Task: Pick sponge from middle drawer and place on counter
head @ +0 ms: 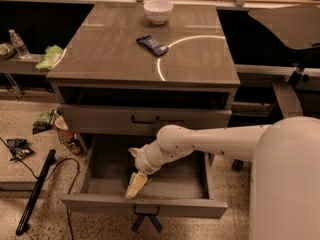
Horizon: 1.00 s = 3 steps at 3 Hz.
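Reaching step: the gripper (pixel 136 184) sits low inside the open middle drawer (pixel 190 207); the sponge seems hidden beneath it. Its grip is open. Next: secure, lift.

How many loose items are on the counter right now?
2: a white bowl at the far edge of the counter, and a dark blue snack wrapper near its middle. Nothing seems hidden up there. The gripper is down inside the open middle drawer.
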Motion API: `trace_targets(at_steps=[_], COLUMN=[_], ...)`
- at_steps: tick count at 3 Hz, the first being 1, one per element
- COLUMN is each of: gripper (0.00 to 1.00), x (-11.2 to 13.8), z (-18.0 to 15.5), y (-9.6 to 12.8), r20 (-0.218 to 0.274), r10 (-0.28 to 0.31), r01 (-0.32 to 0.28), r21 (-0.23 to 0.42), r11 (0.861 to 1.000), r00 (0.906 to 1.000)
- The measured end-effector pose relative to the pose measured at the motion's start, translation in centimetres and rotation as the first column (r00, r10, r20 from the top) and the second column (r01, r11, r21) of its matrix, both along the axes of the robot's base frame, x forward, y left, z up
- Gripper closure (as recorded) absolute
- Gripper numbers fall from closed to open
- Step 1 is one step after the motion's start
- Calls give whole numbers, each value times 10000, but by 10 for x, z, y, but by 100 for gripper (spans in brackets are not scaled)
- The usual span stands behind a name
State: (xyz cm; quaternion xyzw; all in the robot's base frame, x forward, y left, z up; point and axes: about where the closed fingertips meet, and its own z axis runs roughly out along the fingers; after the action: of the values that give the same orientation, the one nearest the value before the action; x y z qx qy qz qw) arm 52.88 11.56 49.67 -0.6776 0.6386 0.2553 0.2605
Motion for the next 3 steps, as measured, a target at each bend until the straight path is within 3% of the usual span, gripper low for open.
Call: trace_targets(at_steps=[2,3], gripper=[0,5], x=[4,20], z=[-6,-16], y=[4,-4], r20=[89,506], r10=[-108,-278], r01=[108,281], r21=[7,-53], r11=[9999,9996], r00=[9999,9983])
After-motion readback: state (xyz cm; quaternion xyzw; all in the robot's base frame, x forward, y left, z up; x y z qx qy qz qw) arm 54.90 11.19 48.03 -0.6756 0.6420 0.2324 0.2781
